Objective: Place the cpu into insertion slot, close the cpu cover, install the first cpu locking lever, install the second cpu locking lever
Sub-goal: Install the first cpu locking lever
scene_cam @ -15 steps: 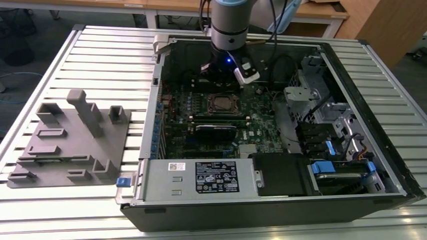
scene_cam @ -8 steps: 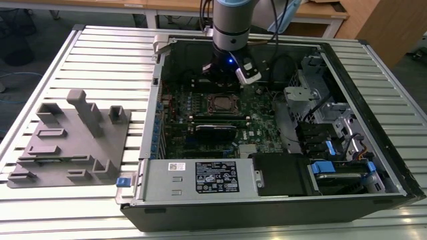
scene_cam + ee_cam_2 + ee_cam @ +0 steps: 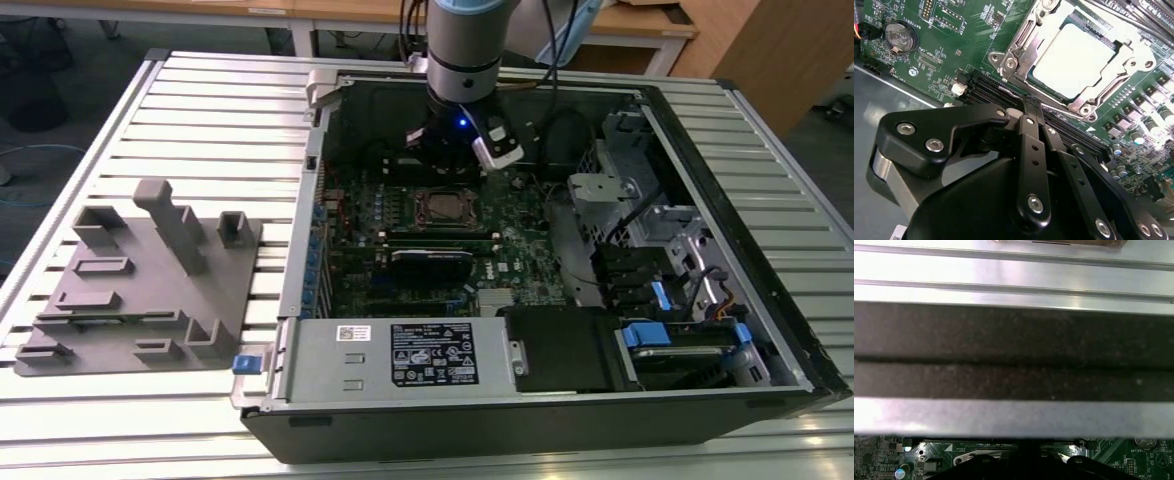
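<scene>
A pale metal counter (image 3: 200,80), built of long ribbed slats that run across the exterior view from left to right, carries two things that sit apart from each other. Toward the exterior view's right, a black computer case (image 3: 534,430) lies flat on its side with the open face turned upward, and it covers most of the counter's width there. Toward the exterior view's left, just beside the case, a grey fixture plate (image 3: 147,290) rests flat on the slats, with several upright blocks (image 3: 167,215) and shallow recesses across its top.
</scene>
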